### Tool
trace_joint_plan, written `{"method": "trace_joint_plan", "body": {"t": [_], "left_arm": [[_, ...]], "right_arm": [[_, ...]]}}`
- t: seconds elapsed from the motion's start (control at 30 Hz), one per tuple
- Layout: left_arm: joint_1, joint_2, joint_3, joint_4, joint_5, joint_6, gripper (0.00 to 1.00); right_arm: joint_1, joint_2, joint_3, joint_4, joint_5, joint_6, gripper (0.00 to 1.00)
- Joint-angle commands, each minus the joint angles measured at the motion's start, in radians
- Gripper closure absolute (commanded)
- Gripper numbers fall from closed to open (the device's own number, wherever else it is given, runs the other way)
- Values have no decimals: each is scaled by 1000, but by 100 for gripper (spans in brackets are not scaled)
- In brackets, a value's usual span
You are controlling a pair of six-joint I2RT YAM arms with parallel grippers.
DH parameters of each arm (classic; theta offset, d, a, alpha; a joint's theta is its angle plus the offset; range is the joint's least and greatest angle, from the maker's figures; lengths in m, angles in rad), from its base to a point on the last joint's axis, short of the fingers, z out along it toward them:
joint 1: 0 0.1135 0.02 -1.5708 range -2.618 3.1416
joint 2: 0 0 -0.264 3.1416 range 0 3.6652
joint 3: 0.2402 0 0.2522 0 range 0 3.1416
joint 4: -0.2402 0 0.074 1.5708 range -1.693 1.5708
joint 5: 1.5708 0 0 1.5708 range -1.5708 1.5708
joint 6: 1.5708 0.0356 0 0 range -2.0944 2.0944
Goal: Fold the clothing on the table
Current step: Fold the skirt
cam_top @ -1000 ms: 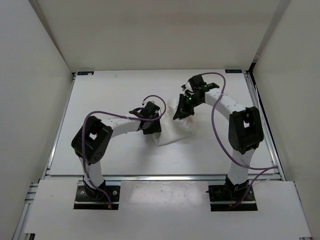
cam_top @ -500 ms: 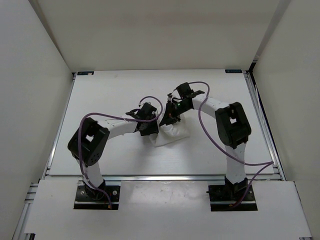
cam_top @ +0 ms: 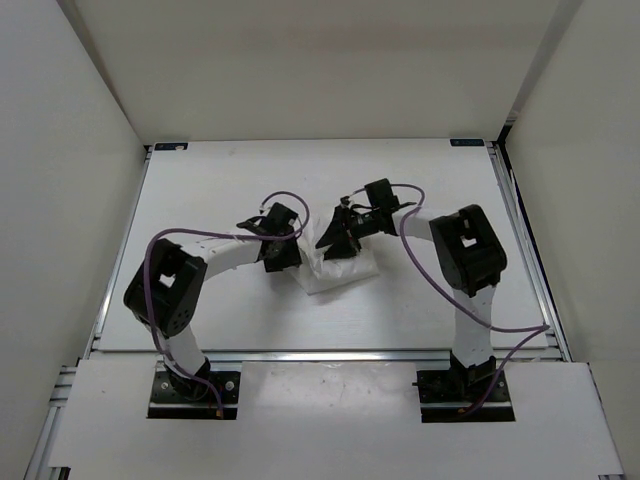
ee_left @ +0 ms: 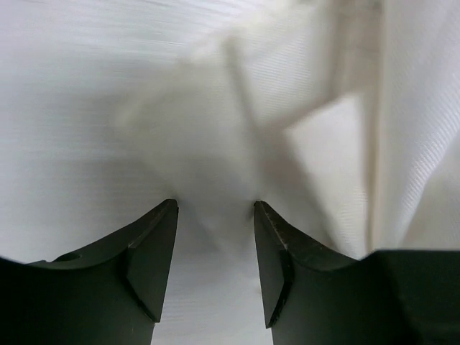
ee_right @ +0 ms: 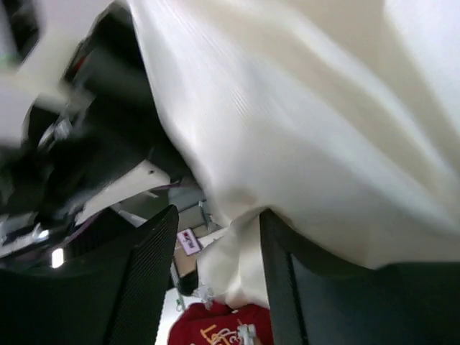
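Note:
The clothing [cam_top: 345, 272] lies as a small white folded bundle in the middle of the table [cam_top: 200, 190]. My left gripper [cam_top: 288, 260] stands at the bundle's left edge. In the left wrist view it [ee_left: 214, 206] is open, and ribbed white cloth [ee_left: 237, 129] fills the view under and between its dark fingers [ee_left: 151, 251]. My right gripper [cam_top: 332, 244] hangs over the bundle's top left. Its jaws [ee_right: 218, 213] are apart, and a hanging fold of the cloth [ee_right: 241, 259] sits between them against the right finger [ee_right: 287, 273].
Aluminium rails [cam_top: 530, 250] run along the table's edges, with white walls [cam_top: 60, 150] close around. Purple cables [cam_top: 420, 270] loop from both arms. In the right wrist view the left arm [ee_right: 100, 165] shows dark beyond the cloth, and something red [ee_right: 215, 332] lies low in the frame.
My right arm swung left and nearer, carrying the cloth over into a smaller bundle, and its jaws have come apart. My left arm drew slightly left, jaws unchanged.

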Motion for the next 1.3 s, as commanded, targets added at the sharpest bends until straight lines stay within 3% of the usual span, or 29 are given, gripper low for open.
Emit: {"method": "trace_joint_plan", "body": {"t": [0.0,0.07,0.17,0.27,0.33,0.4,0.53,0.77,0.8,0.97,1.27], "left_arm": [[88,-127,-24,-77,-56,27,43],[119,-178,-23,-119,-95,49,42],[149,-268,-1,-149,-134,89,42],[161,-302,51,-165,-73,127,52],[162,-288,74,-153,92,130,86],[143,-280,88,-76,201,90,100],[51,-230,163,65,308,47,100],[8,-54,143,237,454,-51,100],[7,-38,79,173,385,-51,100],[26,-98,-90,156,308,-63,100],[20,-130,-222,125,231,-37,100]], "right_arm": [[-50,-170,-71,355,-127,241,47],[-70,-219,-108,419,-140,289,52],[-122,-285,-145,377,-121,251,61],[-169,-308,-138,169,-53,84,90],[-189,-296,-105,3,29,-27,100],[-197,-282,-29,-164,139,-158,100],[-200,-244,89,-369,311,-303,100],[-206,-273,50,-377,337,-317,100],[-223,-267,27,-377,315,-316,100],[-240,-267,8,-358,284,-317,100],[-225,-231,31,-309,215,-283,100]]}}
